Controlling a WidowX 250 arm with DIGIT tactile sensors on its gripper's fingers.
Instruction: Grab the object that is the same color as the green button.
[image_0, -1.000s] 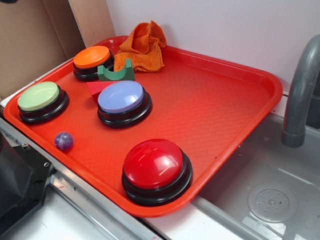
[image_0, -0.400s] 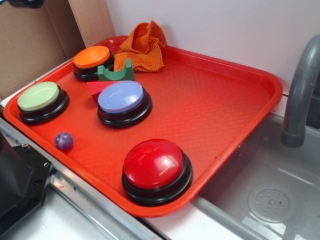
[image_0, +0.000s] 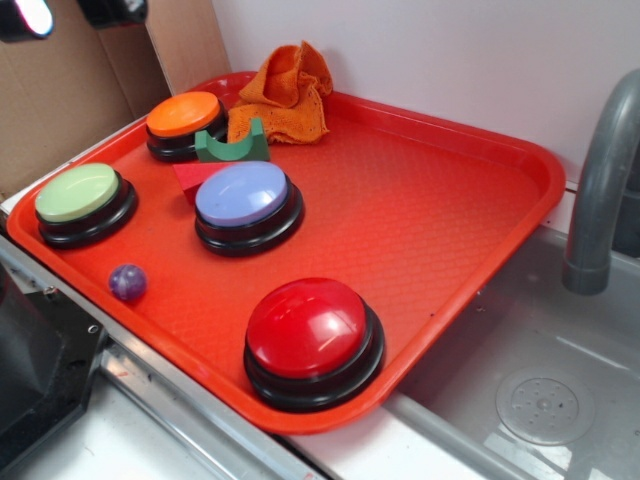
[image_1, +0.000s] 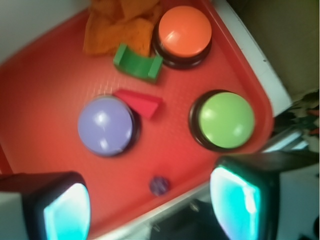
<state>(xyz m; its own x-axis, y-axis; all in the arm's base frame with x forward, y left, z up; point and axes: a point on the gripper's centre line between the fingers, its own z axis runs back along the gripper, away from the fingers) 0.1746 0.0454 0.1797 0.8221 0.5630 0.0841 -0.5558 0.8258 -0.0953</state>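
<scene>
Black fingers (image_1: 150, 210) with glowing pads sit wide apart at the bottom of the wrist view, holding nothing. Just past them, between the two fingers, a tiny purple ball (image_1: 159, 185) rests on the red plastic tray (image_1: 45, 110). A little farther, on the right finger's side, is the round pale-green push button with a black base (image_1: 226, 120). On the left finger's side is a round lavender-blue push button (image_1: 105, 125), with a red wedge block (image_1: 140, 102) touching its edge. Farther still lies the small dark green block with an arch cutout (image_1: 137, 63), well away from the fingers, just beside a round orange push button (image_1: 184, 31) and a crumpled orange cloth (image_1: 115, 25).
</scene>
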